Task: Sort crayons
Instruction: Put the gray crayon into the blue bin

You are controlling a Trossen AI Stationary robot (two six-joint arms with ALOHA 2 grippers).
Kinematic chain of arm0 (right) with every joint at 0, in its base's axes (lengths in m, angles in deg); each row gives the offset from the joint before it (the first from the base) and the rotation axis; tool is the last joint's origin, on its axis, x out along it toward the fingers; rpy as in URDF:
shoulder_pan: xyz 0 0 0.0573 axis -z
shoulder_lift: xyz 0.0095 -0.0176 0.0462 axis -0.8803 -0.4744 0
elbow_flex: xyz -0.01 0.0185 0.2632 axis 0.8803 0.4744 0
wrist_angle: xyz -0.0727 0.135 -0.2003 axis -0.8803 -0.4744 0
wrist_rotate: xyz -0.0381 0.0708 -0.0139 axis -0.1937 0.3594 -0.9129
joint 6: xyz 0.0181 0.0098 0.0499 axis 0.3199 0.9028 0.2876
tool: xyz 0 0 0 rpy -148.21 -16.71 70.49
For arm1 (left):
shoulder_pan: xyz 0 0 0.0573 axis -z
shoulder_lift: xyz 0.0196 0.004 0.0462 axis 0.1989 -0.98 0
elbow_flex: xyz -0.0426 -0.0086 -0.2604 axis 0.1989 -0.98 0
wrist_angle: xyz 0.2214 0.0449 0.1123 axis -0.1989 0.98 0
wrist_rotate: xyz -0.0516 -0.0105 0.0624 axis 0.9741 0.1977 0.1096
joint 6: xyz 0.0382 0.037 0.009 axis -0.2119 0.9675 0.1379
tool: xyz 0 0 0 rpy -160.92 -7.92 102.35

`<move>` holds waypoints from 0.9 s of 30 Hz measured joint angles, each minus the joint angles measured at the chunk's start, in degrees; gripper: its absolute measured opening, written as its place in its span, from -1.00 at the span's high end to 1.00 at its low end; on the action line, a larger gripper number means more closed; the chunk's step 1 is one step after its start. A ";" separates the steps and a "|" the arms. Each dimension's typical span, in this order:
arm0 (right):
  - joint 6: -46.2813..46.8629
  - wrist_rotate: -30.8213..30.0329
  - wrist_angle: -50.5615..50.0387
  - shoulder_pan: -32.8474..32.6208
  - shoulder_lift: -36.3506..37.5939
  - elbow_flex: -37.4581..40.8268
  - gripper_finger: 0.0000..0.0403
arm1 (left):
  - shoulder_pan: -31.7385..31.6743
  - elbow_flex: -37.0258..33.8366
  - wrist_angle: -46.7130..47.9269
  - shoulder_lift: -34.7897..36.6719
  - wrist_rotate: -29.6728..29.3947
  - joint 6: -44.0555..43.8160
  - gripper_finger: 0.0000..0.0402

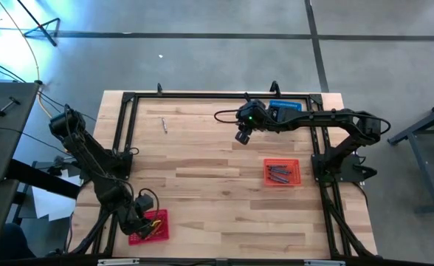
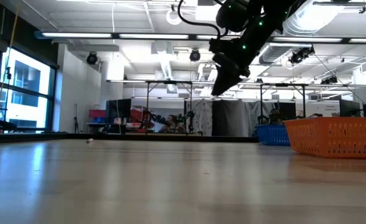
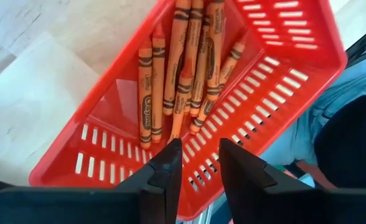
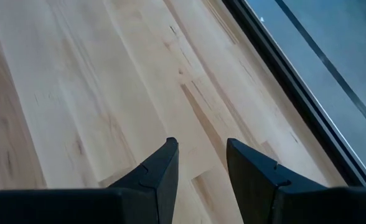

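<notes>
While the left gripper (image 3: 198, 165) hangs just above the red basket (image 1: 160, 230) at the table's near-left corner, its fingers stand a narrow gap apart with nothing between them. That suits a drop: parted fingers right over the pile probably mean a crayon is being let go there, though I cannot tell which one. The orange crayons (image 3: 186, 68) lie in that basket, bunched side by side along its floor, paper-wrapped with dark bands, tips mostly away from the gripper.

Well away from that basket, a second red basket (image 1: 282, 173) holds grey-blue crayons (image 1: 279, 174), so colours seem kept apart by basket. One thin stick (image 1: 164, 125) lies alone on the bare wood, far up the table from the corner basket, likely not yet sorted.

The right gripper (image 1: 242, 137) hovers high over the far middle of the table, beside a blue basket (image 1: 284, 108), fingers open and empty, presumably poised to fetch.
</notes>
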 joint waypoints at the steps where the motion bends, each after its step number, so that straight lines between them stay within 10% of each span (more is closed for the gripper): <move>1: -0.30 0.00 -0.17 0.00 0.00 0.00 0.36 | -0.31 0.00 -0.09 0.00 0.01 0.00 0.54; 13: -2.95 0.00 -0.49 0.06 0.00 0.00 0.36 | -5.73 0.04 -5.60 2.08 -2.57 5.00 0.54; 27: -5.95 0.00 -0.44 3.51 0.00 0.00 0.36 | -23.60 0.05 -7.59 9.51 -12.59 35.55 0.54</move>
